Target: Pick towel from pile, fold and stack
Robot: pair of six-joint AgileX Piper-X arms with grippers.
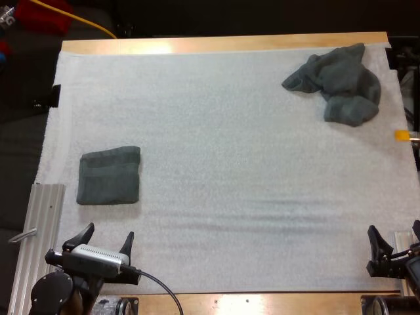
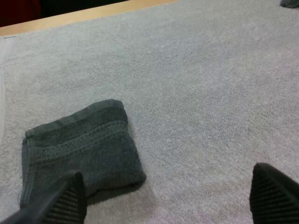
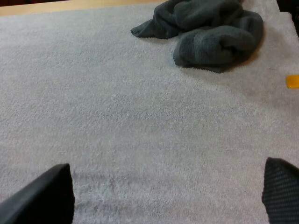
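White mat point(image 1: 230, 164) | folded towel point(image 1: 109, 176) by left gripper point(image 1: 109, 233); crumpled towel point(image 1: 338, 82) far-right | both jaws apart, empty | pick not begun: right gripper point(image 1: 395, 228) must reach crumpled towel

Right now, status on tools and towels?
Both open, empty: left tool just short of folded towel, right tool at near right edge. One crumpled towel far right, untouched. Nothing in the way.

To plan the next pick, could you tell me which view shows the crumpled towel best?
The high view: the whole crumpled towel lies unobstructed. The right wrist view crops its far edge; the left wrist view catches a sliver.
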